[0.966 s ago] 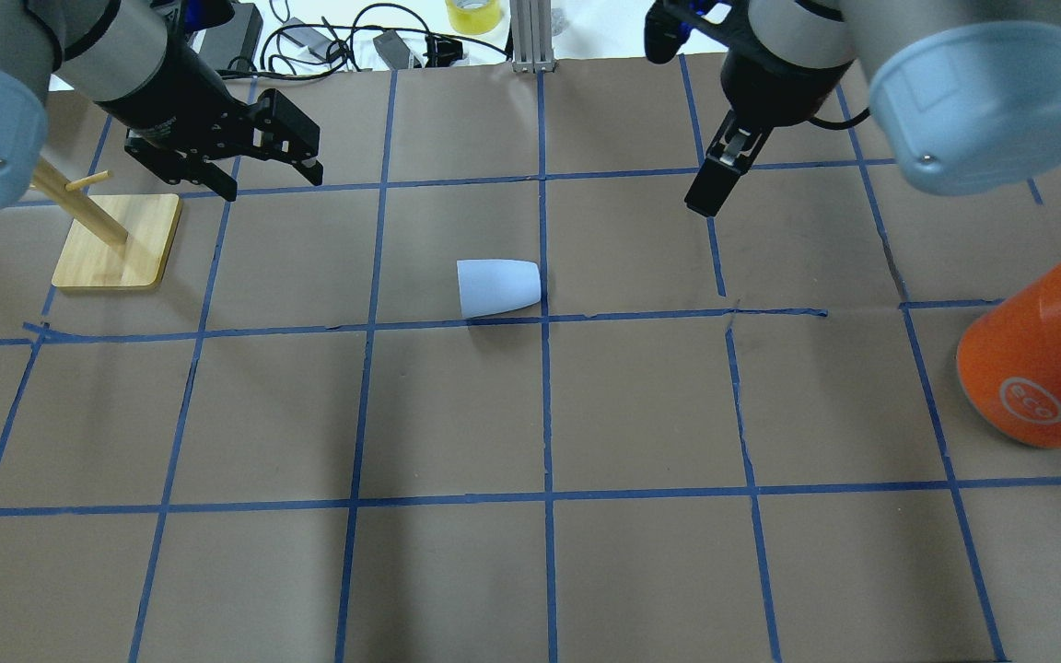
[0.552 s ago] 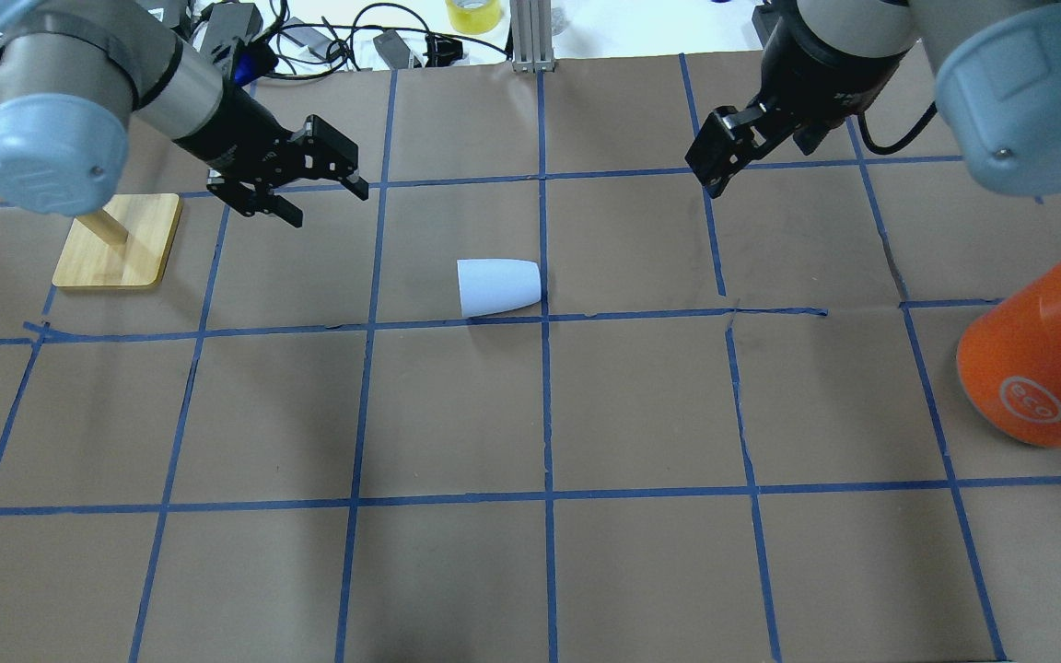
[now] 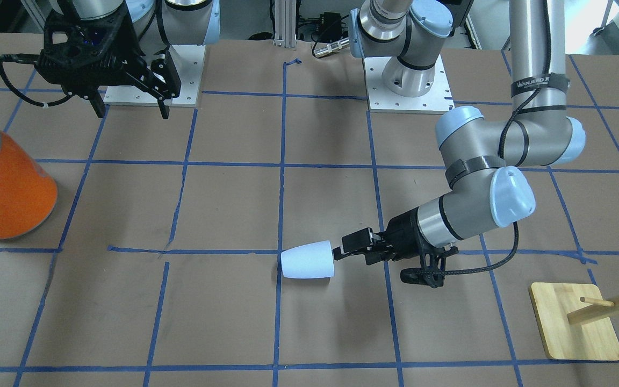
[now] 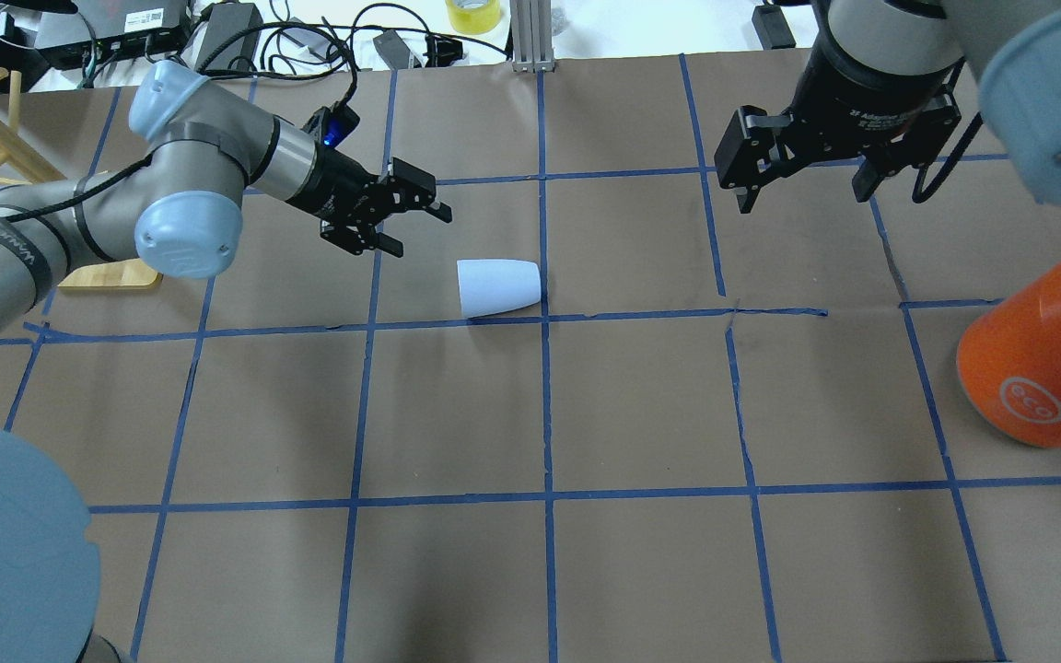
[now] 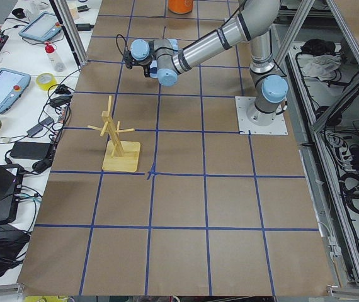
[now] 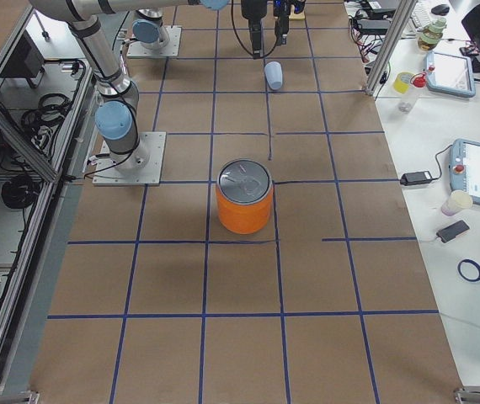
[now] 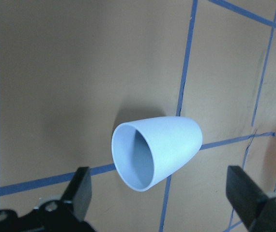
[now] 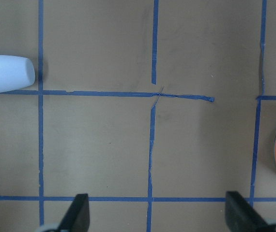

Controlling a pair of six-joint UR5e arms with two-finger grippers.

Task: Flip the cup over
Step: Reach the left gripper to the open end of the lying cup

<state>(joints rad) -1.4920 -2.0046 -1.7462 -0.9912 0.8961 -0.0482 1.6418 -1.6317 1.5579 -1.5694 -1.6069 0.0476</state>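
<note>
Lying on its side near mid-table, across a blue tape line: the cup [image 4: 498, 287], wide mouth toward the left, narrow closed end toward the right. Smooth, tapered, pale blue-white plastic, no handle. From overhead, only the plain outer wall; from the left wrist camera, a look straight into the round mouth and bluish inside.

Just left of the mouth and a little farther away, not touching it: the left gripper [image 4: 422, 235], black fingers spread wide, nothing between them. Over the far right of the table, well apart from the cup: the right gripper [image 4: 802, 198], pointing down, fingers likewise spread and empty. From its wrist camera, just the cup's rounded closed end at the left edge and a sliver of orange at the right.

At the right edge, an orange can [image 4: 1032, 368], cylindrical and glossy, its silver lid plainest in the right-side view. At the left, a wooden peg stand [image 3: 575, 322] on a square base. Under everything, the table [image 4: 641, 405], matte brown paper gridded with blue tape.
</note>
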